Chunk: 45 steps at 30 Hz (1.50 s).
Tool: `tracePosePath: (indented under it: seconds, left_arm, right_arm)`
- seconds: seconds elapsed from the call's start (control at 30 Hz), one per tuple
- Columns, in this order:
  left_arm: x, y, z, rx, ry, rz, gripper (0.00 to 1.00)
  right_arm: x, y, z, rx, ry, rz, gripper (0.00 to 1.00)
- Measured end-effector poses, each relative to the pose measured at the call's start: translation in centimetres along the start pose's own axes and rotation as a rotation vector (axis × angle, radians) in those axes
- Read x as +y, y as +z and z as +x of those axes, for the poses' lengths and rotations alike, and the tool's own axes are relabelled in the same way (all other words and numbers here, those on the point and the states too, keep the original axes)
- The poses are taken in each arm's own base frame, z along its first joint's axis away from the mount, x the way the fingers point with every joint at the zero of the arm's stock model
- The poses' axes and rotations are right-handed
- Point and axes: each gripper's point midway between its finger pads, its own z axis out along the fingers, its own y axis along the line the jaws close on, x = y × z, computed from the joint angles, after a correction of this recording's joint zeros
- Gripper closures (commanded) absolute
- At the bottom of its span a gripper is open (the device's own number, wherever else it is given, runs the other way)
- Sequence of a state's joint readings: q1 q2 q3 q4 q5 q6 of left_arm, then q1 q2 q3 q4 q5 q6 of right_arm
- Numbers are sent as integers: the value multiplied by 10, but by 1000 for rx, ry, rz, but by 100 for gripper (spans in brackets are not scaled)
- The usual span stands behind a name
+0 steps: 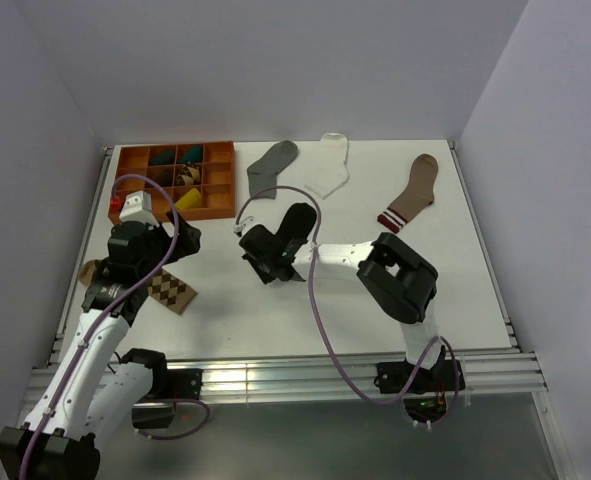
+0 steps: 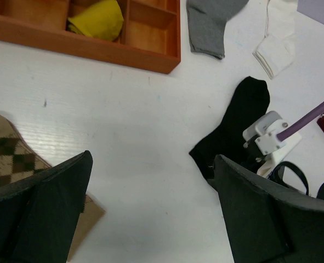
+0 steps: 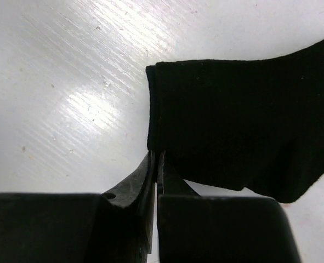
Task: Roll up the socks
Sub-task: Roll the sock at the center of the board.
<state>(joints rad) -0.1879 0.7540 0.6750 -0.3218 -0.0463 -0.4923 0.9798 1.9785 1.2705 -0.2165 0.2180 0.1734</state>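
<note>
Your right jaws pinch shut on the near corner of the soft, light black fabric sock (image 3: pixel 244 126); left jaws gape empty.

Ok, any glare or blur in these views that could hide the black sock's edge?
Right wrist: streaky glare on the table left of the black sock, whose edge reads crisp; the shut right fingers are dark and soft. Left wrist: evenly lit and sharp, the left fingers just dark shapes. Top view: glare only on the front rail.
</note>
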Motion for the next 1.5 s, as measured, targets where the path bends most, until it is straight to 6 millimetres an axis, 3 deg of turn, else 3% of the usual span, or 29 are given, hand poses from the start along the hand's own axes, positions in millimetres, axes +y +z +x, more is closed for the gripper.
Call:
tracePosePath:
  seconds: [0.2,0.7,1.0,1.23,1.5]
  left_arm:
    - [-11,10,18,81,-69,30,4]
    - [-65,40,76,249,-172,113,14]
    - [-71,60,118,319,-237,78,26]
    - [-76,79,134,335,-296,56,46]
    - [-78,94,158,379,-328,29,57]
  right_arm:
    - [0,-2,0,-24,161,-191,100]
    - [-14,-10,8,35,582,-589,100]
    - [-23,-9,10,97,749,-691,100]
    - [-31,-8,10,130,854,-748,100]
    - [-32,-8,12,154,893,-764,100]
